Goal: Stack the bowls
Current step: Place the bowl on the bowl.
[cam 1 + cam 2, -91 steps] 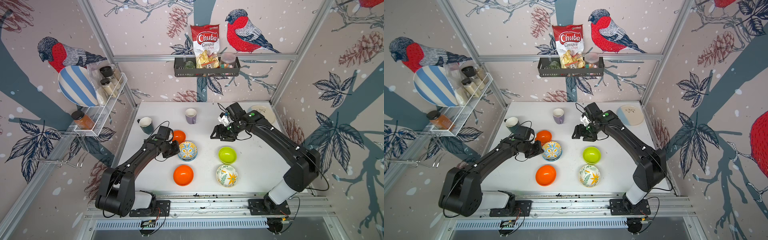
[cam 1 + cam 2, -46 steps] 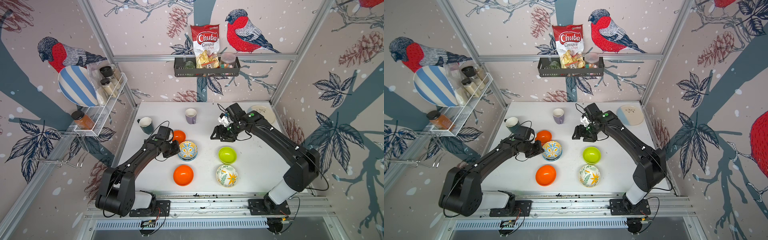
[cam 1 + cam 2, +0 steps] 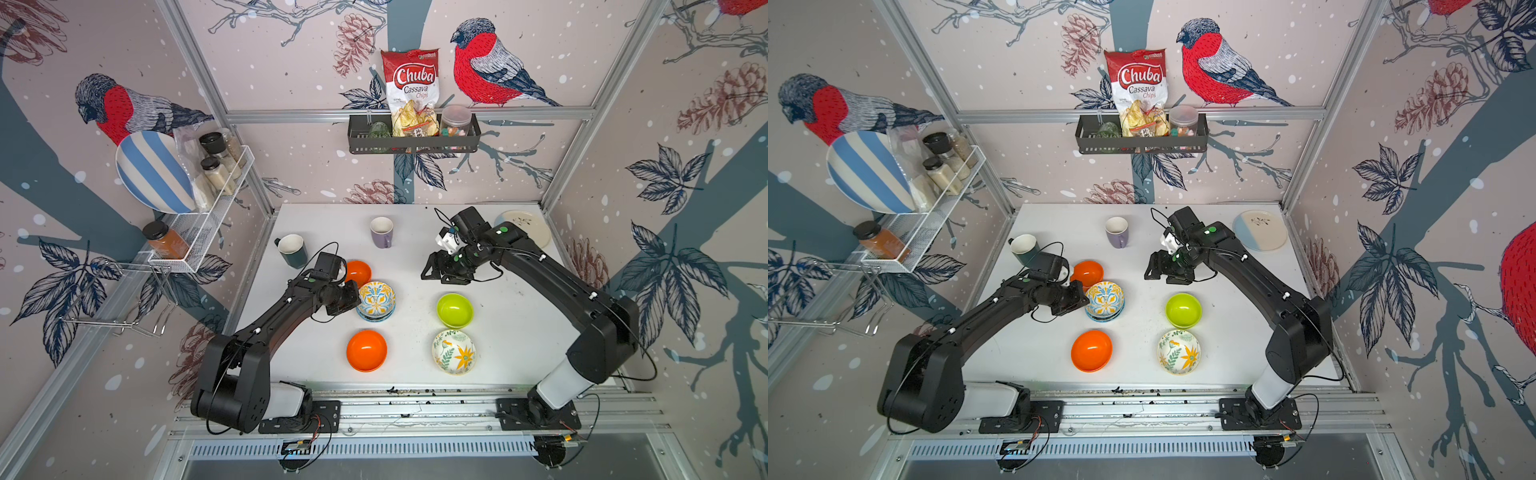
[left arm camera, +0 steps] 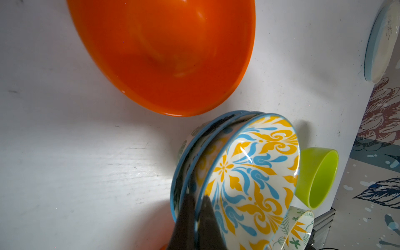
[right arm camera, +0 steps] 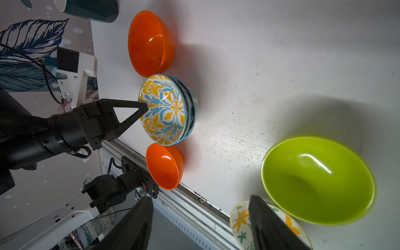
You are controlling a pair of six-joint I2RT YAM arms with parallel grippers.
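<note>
I am reading one clear piece of print in both top views: the red-and-white plastic snack bag point(image 3: 410, 89) point(image 3: 1136, 89), standing in the black metal wall basket point(image 3: 413, 146), is showing "Chuba" in big white script on a red patch, with "Cassava Chips" printed beneath it. A small white sticker point(image 3: 417, 132) low on that bag is carrying dark marks that are proving too tiny for me to read.

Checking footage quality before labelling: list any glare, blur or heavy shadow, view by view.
Left wrist view: the orange bowl looms large and looks soft; the left claw is a dark blur pinching the patterned bowl, which carries a glare streak. Right wrist view: sharp highlight in the lime bowl, broad shadow on the table beside it. Both top views: even light, no strong glare.
</note>
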